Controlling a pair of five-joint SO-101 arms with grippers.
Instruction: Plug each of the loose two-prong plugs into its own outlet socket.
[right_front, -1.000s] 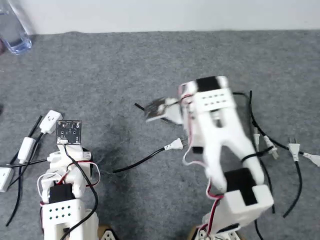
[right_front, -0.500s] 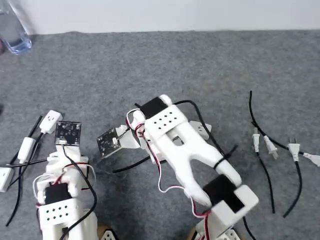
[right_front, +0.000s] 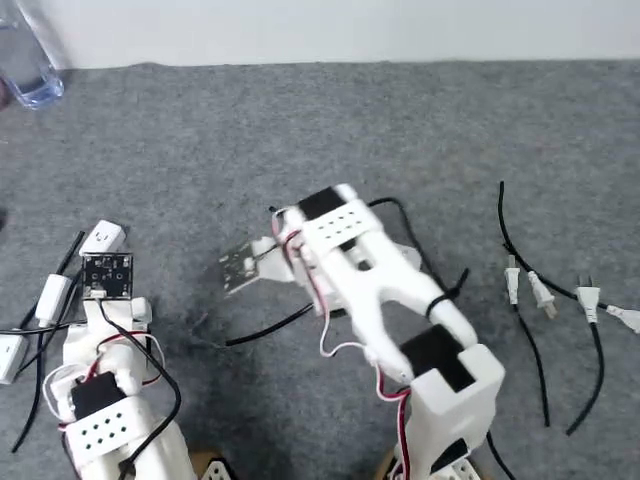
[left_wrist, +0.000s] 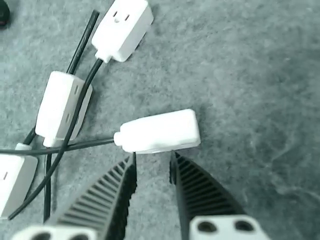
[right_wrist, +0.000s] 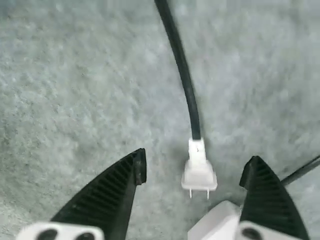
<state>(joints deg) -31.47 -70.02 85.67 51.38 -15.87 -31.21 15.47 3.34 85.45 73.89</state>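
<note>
Closing squarely on the body of the plug (right_wrist: 199, 173), not its cord (right_wrist: 180, 70), looks the surest hold. From above, the right arm (right_front: 350, 250) hangs over that cord, with all but one of the outlet sockets (right_front: 103, 238) well off to the left. Jaws narrowly apart, the left tool (left_wrist: 152, 159) sits just beside one socket (left_wrist: 157, 131). Gaping wide, the right tool (right_wrist: 198, 159) straddles the plug, apart from it.

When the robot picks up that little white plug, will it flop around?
The plug itself is small and looks hard, so probably light and stiff. Its long black cord lies curved, so it will likely dangle and tug. The prongs look thin; a crooked squeeze might bend them.
</note>
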